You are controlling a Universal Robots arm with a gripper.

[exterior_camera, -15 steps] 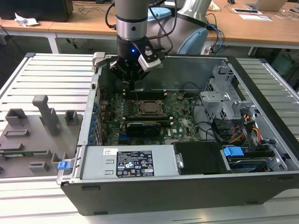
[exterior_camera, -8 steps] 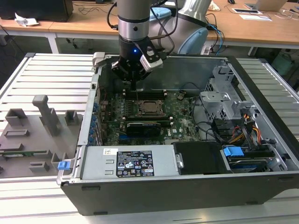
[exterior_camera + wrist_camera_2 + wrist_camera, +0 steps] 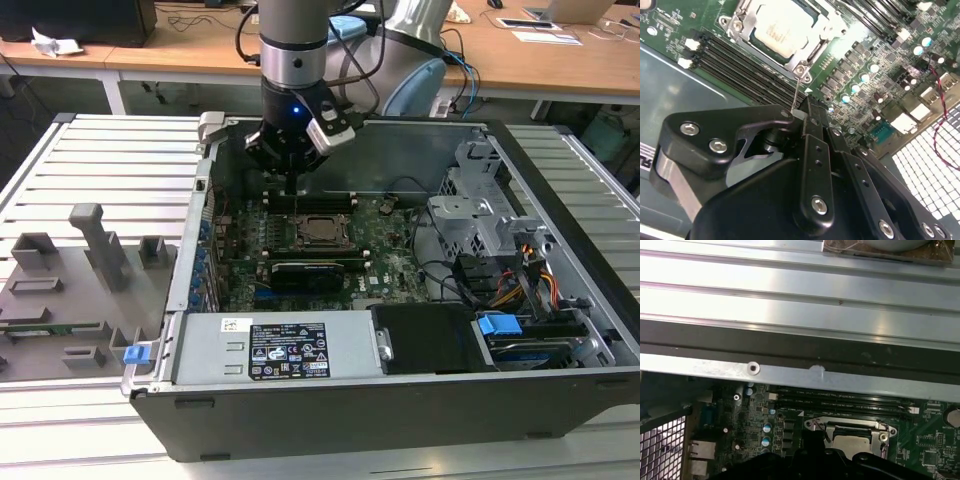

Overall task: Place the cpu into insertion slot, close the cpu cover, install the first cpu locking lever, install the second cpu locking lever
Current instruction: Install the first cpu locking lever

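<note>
The cpu [image 3: 775,30] lies flat in the insertion slot [image 3: 729,22], pale metal top up, and also shows in the first wrist view [image 3: 852,442]. The cpu cover [image 3: 807,52] lies down over its edges. From the socket's corner a thin wire locking lever [image 3: 797,92] rises to my gripper [image 3: 801,114], whose black fingers are shut beside its upper end. In the exterior view the gripper [image 3: 293,182] hangs inside the open computer case, just behind the socket [image 3: 322,230].
Long black memory slots [image 3: 740,65] run beside the socket. A black expansion card [image 3: 305,270] lies in front of it. The power supply [image 3: 270,350], a drive cage [image 3: 480,215] and loose cables [image 3: 530,280] crowd the case. A grey fixture [image 3: 90,270] stands on the exterior view's left.
</note>
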